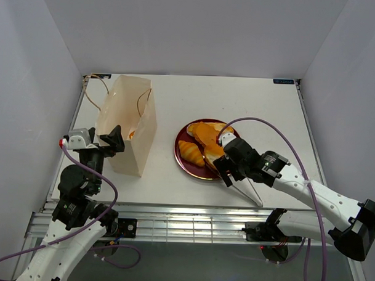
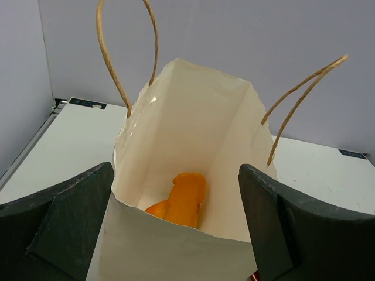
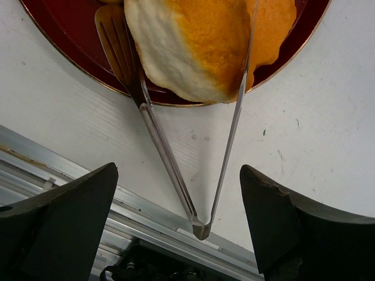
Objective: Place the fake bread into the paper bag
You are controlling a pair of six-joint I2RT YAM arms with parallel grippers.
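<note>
**Right wrist view: tongs lie loose around a loaf, and the bag is unsteadied**

Nearest the arm bases, the right fingers (image 3: 64, 222) are spread wide on either side of the metal tongs (image 3: 167, 158) and pinch nothing. The tongs lie flat on the tabletop (image 3: 304, 134), hinge toward the near edge. Nothing pins them down, so a closing squeeze that lands off-centre could skid them sideways instead of gripping them.

Just beyond, the 2 arms of the tongs open around a glossy orange loaf (image 3: 193, 47) at the near rim of the dark red plate (image 3: 76, 41). The slotted blade lies on the plate beside the loaf and the thin arm crosses its other side. That slick, rounded surface looks likely to squirt out under pressure, or to be pushed over the rim onto the tabletop. The top view shows a croissant (image 1: 191, 152) and other pieces crowded on the same plate, where a careless sweep could knock them.

Farther off, the paper bag (image 2: 193, 129) stands upright and open with 1 bagged pastry (image 2: 184, 199) at its bottom. The left fingers (image 2: 58, 222) are spread to either side of its near wall, pinching nothing. Whether they touch the paper I cannot tell. A bag this light could tip or crumple if the tongs strike its rim. Its cord handles (image 2: 108, 58) rise over the mouth, where they could snag the tongs or the loaf.
</note>
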